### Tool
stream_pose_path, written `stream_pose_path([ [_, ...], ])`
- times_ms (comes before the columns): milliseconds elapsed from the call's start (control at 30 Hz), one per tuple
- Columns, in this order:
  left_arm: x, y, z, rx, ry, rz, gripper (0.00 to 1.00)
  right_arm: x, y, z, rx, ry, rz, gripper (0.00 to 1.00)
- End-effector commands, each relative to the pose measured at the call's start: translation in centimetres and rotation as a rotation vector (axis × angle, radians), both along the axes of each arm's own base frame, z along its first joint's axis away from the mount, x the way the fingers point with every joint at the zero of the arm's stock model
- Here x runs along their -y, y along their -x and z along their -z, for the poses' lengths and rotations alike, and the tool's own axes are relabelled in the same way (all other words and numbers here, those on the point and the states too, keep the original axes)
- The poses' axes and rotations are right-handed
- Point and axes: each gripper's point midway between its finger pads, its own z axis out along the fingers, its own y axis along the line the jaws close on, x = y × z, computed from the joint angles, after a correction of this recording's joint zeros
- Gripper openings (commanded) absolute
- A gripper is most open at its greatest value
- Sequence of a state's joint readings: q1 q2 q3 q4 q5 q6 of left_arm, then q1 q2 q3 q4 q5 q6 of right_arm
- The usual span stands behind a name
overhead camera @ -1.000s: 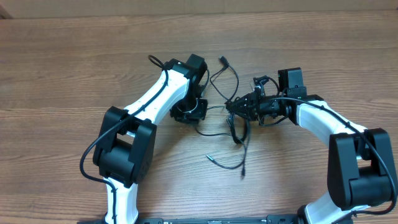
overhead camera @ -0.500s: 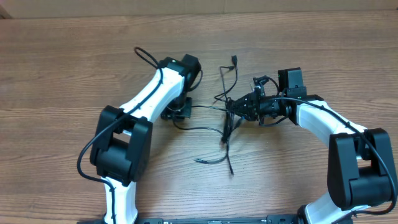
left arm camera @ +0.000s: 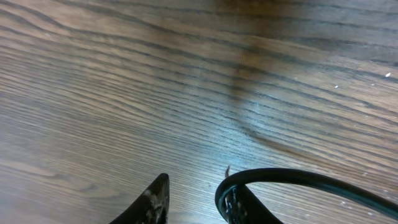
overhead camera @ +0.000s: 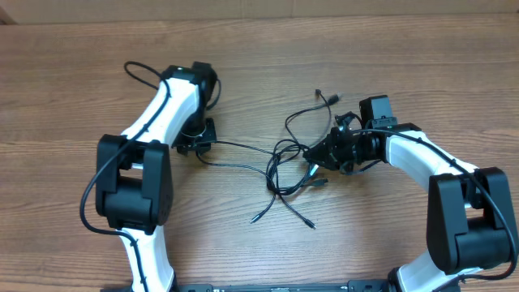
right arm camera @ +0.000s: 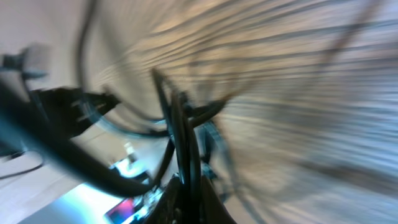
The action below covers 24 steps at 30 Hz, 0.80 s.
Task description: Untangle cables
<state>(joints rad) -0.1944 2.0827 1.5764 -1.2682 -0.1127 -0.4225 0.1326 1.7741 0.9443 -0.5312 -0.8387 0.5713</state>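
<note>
The cables [overhead camera: 284, 172] are lying on the wooden table [overhead camera: 81, 81] in a loose tangle near the middle, a little right of centre. Loose ends are trailing toward the near edge, and one end is reaching toward the far side. Two strands are running left from the tangle to the left end effector [overhead camera: 195, 139], which is sitting well apart from the knot. In the left wrist view its jaws are standing apart, released, with bare wood showing between them. A single cord [left arm camera: 298, 179] is curving against one tip. The right end effector [overhead camera: 319, 156] is sitting at the right edge of the tangle, clenched on the cables. Its wrist view is heavily blurred, though dark strands are rising from between its closed tips [right arm camera: 185, 186].
</note>
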Motion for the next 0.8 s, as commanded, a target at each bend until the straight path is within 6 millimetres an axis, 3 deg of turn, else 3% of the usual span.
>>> stream_pose_path([
  [0, 0.0, 0.0, -0.9, 0.005, 0.107, -0.012, 0.32, 2.7, -1.2, 2.1, 0.042, 0.212, 0.038, 0.04],
  [167, 1.0, 0.0, -1.1, -0.008, 0.294, -0.015, 0.32, 6.0, -0.8, 4.2, 0.015, 0.426, 0.075, 0.04],
  [267, 2.4, -0.3, -1.7, -0.001, 0.452, 0.010, 0.31, 6.8, -0.7, 4.5, 0.033, 0.481, 0.049, 0.07],
  [433, 6.3, -0.7, -3.7, 0.046, 0.764, 0.108, 0.35, 6.5, -0.5, 4.5, 0.030, 0.468, 0.041, 0.33],
  [567, 9.1, -0.5, -5.5, 0.073, 0.940, 0.191, 0.44, 5.1, -0.4, 3.2, 0.010, 0.380, 0.020, 0.37],
  [767, 11.0, 0.3, -4.8, 0.047, 0.886, 0.277, 0.56, 4.2, -0.2, -0.7, 0.003, 0.333, -0.091, 0.41],
])
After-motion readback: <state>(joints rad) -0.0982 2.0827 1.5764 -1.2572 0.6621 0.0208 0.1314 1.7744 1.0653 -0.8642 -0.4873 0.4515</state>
